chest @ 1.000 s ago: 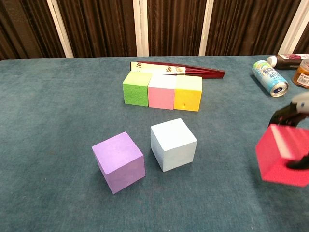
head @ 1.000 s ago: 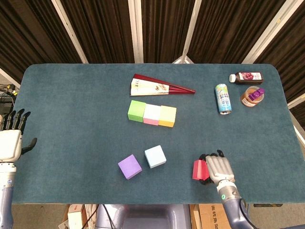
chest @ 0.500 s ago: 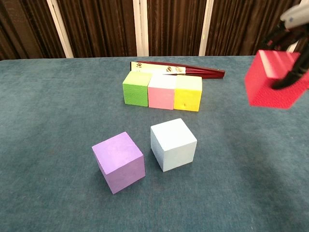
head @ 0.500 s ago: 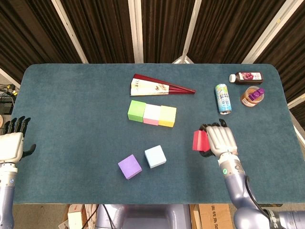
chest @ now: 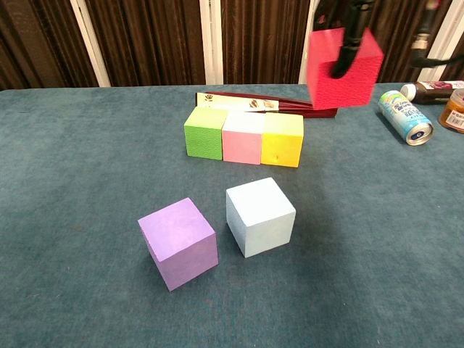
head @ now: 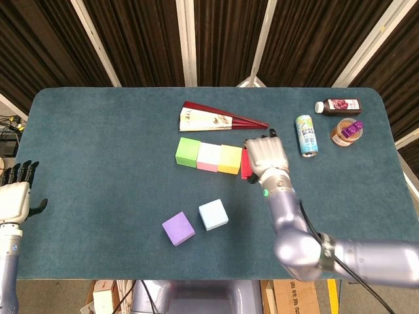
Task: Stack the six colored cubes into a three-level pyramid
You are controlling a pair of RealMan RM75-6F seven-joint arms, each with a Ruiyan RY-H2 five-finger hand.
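Upper right of the chest view, the right hand point(head: 265, 155) grips a red foam-like cube point(chest: 343, 67); it looks light and slightly soft, best pinched on opposite faces. Lower left, the left hand point(head: 13, 199) hangs with fingers apart.

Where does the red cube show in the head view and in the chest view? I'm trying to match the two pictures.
Head view: the red cube is a sliver right of centre, mostly hidden under the right hand, just right of the yellow cube.
Chest view: the red cube is at upper right, held in the air.
Shared landmark: the row of green, pink and yellow cubes.
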